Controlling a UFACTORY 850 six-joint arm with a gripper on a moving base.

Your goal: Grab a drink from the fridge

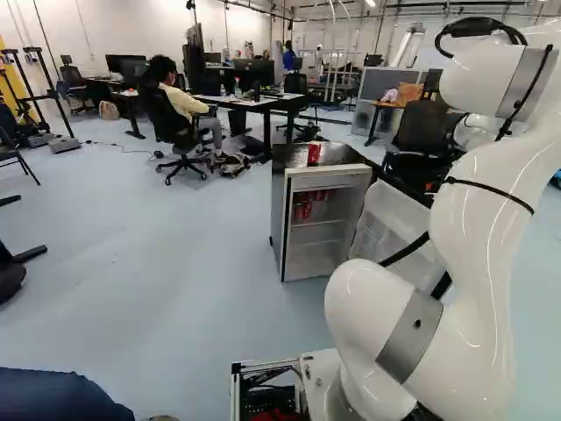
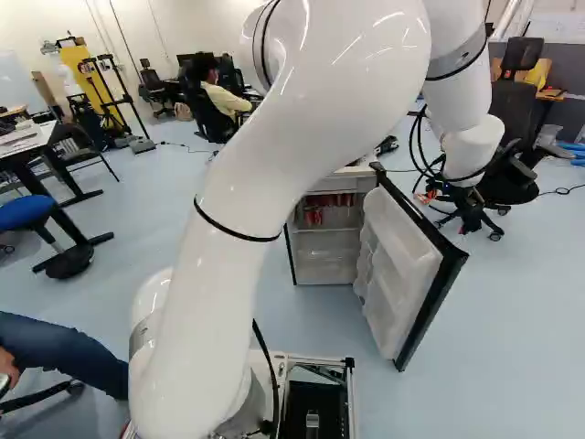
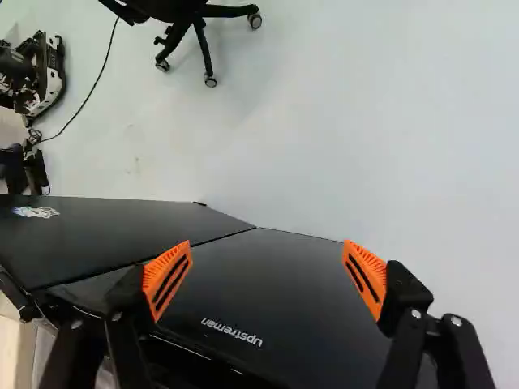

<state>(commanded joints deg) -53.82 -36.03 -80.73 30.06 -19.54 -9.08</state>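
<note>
Currently, gripper [image 3: 268, 243]: spread wide, your two orange pads [image 3: 162, 274] well apart with nothing between them; you have hold of no drink.
Red cans [image 1: 302, 210]: inside the fridge [image 1: 278, 210], on its upper part, beyond the door from your gripper and outside its wrist view.
Lone red can [image 1: 314, 153]: what looks like one more, on the fridge top, also away from your fingers.
Door [image 2: 393, 247]: swung open, its pale shelved inside turned from you; your gripper appears to be on its outer side, and a black outer panel [image 3: 280, 292] lies ahead of and under your fingers. Whether anything touches, you cannot tell.
Step in hand: probably getting around the door to the open front.
Door risk: if you go straight forward, the spread fingers could hit the panel and push the door, narrowing your way in.
Arm [image 2: 265, 165] risk: swing across too low and your wrist or elbow could catch the door's top edge.
Shelf [image 1: 320, 224] risk: enter tilted or off-centre and a finger may strike the shelf or knock a neighbouring can.
Grip risk: close before a can sits between both pads and it could slip or topple.
</note>
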